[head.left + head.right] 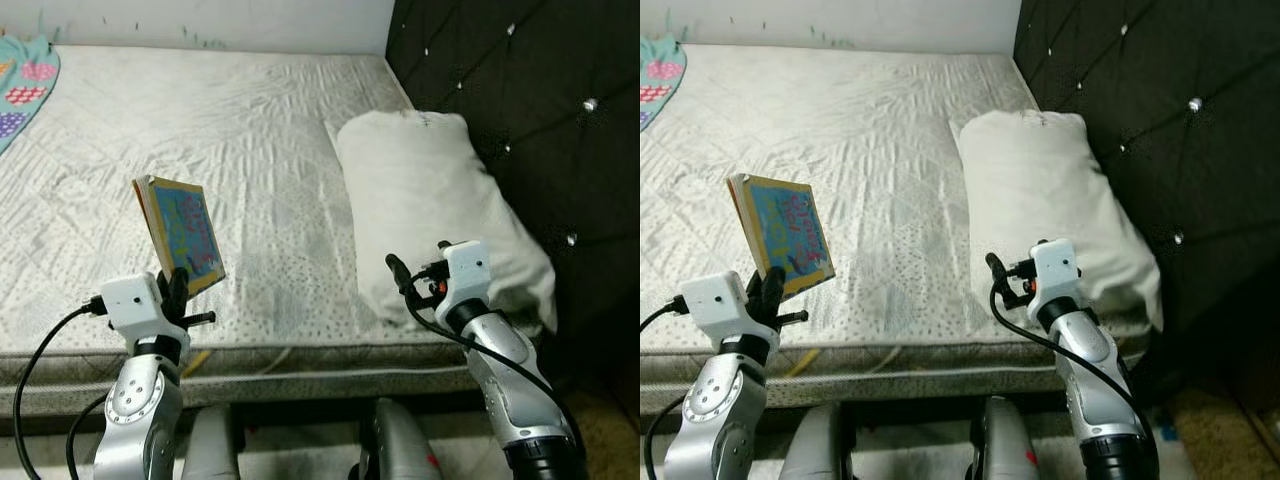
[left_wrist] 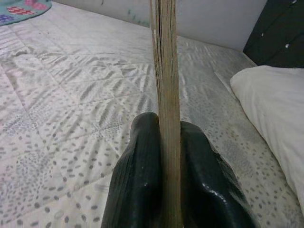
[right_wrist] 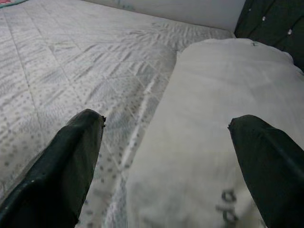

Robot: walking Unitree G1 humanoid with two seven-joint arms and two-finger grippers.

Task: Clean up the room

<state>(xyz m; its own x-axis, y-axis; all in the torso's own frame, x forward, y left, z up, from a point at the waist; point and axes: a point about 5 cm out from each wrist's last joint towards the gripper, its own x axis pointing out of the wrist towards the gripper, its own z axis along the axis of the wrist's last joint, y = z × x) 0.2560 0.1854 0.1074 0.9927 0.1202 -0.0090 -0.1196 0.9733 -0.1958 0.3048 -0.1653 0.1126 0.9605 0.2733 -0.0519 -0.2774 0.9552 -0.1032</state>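
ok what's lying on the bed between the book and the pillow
Nothing: bare quilted mattress separates the book, held by the left pincer, from the pillow in both eye views.

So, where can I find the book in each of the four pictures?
Left eye view: the book stands upright at mid-left, held by the left gripper.
Right eye view: mid-left, over the mattress top.
Left wrist view: spine-on, centre, between the black fingers.
Right wrist view: not in it.
Shared landmark: the white pillow.

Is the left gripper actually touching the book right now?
Touching. The left wrist view shows both fingers of the left gripper pressed against the book.
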